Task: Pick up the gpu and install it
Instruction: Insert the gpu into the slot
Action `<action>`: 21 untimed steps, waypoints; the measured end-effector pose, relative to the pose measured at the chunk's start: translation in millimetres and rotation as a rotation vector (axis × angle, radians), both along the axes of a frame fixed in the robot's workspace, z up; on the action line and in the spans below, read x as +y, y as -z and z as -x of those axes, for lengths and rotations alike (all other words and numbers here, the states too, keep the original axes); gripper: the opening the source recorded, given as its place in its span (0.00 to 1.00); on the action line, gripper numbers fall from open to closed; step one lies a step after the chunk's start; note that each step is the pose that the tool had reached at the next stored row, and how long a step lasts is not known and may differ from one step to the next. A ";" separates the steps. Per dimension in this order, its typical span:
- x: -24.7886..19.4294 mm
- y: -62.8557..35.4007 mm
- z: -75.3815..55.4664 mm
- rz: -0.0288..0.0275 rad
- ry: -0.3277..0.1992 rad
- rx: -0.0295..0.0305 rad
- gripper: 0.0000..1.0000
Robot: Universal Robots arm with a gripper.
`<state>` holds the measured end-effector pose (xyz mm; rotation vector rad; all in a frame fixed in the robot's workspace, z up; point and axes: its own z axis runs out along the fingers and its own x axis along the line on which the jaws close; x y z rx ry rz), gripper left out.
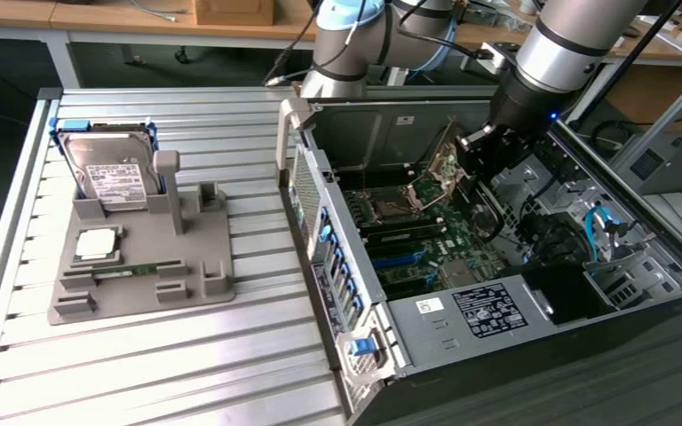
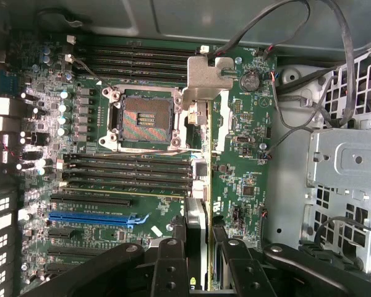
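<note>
In the exterior view, the arm (image 1: 567, 44) reaches down into the open computer case (image 1: 353, 266), which lies on its side on a slatted metal table (image 1: 139, 355). The gripper (image 1: 479, 149) is inside the case, above the motherboard (image 1: 418, 257), and it is pinching the gpu (image 1: 446, 164). The card is seen edge-on, tilted, and lifted clear of the board. Towards the exterior view's left, well apart from the case, a grey holder tray (image 1: 205, 284) sits on the table. A hard drive (image 1: 104, 173) stands upright at its far end, a processor chip (image 1: 96, 244) lies flat in the middle, and a narrow memory stick (image 1: 139, 267) lies just beside the chip.

In the wrist view, the black fingers (image 2: 172, 260) are pressed against either side of the gpu (image 2: 198, 210) (a thin edge from this angle). Its silver bracket (image 2: 207, 74) is at the end away from the gripper (image 2: 199, 247). The card hangs over the motherboard (image 2: 247, 161) and runs alongside the empty CPU socket (image 2: 142, 117). The bracket overlaps the long memory slots (image 2: 136, 59), near a coin cell (image 2: 251, 79). A blue expansion slot (image 2: 93, 218) lies apart from the card, on the socket's side of it. A perforated metal drive cage (image 2: 346, 161) lies beside the board.
</note>
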<state>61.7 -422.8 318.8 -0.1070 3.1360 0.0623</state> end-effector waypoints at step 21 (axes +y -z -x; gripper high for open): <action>0.0 0.0 0.5 0.0001 -0.197 -0.0001 0.27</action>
